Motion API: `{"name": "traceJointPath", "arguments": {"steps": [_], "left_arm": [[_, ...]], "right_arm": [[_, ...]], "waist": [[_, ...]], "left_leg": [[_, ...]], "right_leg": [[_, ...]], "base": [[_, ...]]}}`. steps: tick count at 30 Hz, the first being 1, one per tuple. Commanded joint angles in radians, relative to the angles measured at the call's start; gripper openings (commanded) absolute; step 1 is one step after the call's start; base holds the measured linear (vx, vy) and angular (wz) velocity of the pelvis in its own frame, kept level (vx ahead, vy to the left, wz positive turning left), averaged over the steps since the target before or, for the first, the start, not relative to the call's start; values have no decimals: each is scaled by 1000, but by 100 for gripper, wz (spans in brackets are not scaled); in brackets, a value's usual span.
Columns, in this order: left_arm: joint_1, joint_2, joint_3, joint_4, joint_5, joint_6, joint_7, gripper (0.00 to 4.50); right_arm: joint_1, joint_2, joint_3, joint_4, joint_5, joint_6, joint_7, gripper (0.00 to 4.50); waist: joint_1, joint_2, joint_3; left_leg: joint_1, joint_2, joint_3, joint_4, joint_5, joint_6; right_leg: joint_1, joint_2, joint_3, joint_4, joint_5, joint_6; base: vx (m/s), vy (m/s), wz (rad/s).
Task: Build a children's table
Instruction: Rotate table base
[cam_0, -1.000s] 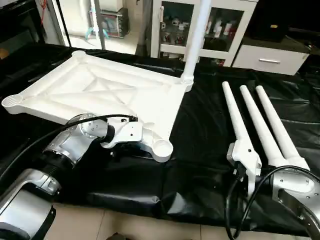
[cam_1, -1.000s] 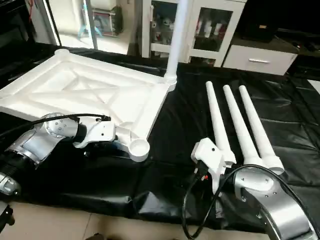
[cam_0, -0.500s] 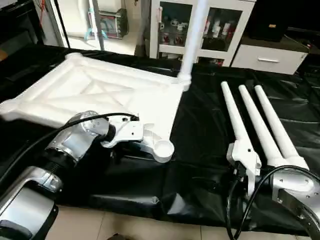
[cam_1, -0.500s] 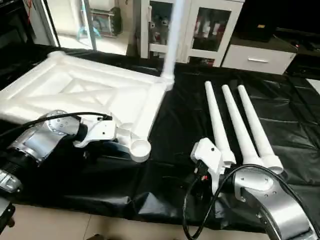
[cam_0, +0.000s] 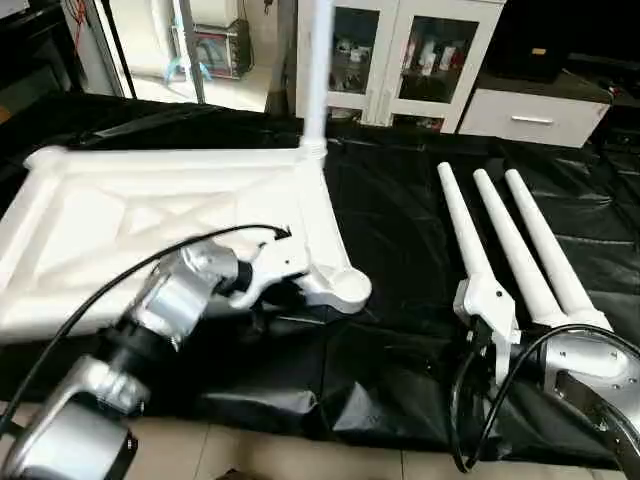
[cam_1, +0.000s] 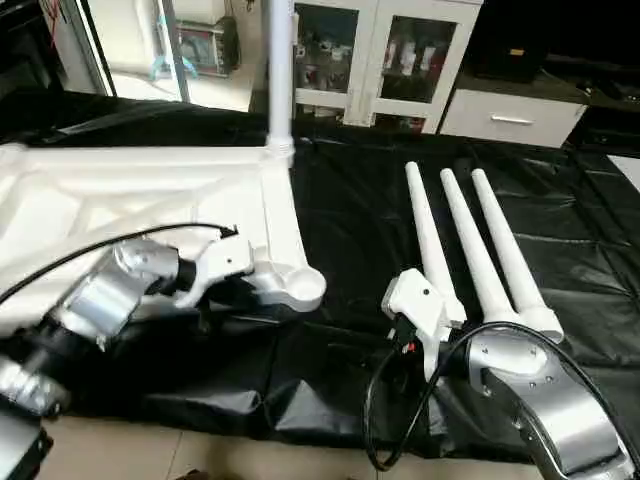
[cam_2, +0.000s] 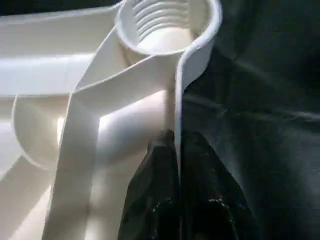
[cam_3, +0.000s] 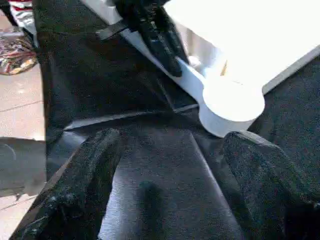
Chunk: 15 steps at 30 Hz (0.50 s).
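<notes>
No text, label, brand or number can be read anywhere.

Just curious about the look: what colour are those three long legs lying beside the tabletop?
The three legs are plain white, with no pattern, on a black sheet; the left eye view shows them best.
</notes>
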Motion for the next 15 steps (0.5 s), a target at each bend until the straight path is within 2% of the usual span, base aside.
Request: {"name": "traceJointPath", "arguments": {"steps": [1,5,6,10,13,14,15], "left_arm": [[26,6,-27,-20,5,-55,-11,4],[53,27,-51,-32,29,-78,1,4],[56,38,-60,-23,51,-126,17,4],[57,47,-64,-6,75,-192,41,4],[45,45,-57,25,96,-230,89,4],[40,44,-54,32,95,-234,93,49],[39,42,-44,29,76,-227,84,49]], "right_arm": [[-7,-6,-20,7,-16,-4,-13,363],[-26,10,-22,52,-66,-21,-72,363],[-31,15,-25,58,-73,-24,-85,363],[-35,20,-26,60,-72,-24,-92,363],[-35,23,-27,60,-72,-28,-95,363],[-35,24,-27,60,-72,-29,-95,363],[-36,26,-28,62,-72,-30,-96,363]], "waist": [[3,-4,-54],[6,-2,-51],[7,-2,-49],[7,-3,-50],[7,-4,-49],[7,-3,-48],[7,-3,-48]], "left_leg": [[12,57,-32,-85,-337,-2],[17,55,-32,-87,-371,-17],[18,54,-34,-87,-391,-21],[18,55,-36,-88,-406,-26],[20,55,-35,-88,-418,-27],[21,55,-36,-88,-424,-28],[21,55,-36,-88,-427,-30]], "right_leg": [[28,-56,37,-88,-345,-171],[22,-56,36,-92,-389,-156],[21,-57,36,-98,-434,-139],[20,-57,36,-99,-457,-116],[16,-56,36,-101,-464,-112],[15,-57,35,-102,-480,-108],[15,-58,35,-103,-488,-107]], "base": [[0,0,0],[0,0,0],[0,0,0],[0,0,0],[0,0,0],[0,0,0],[0,0,0]]}}
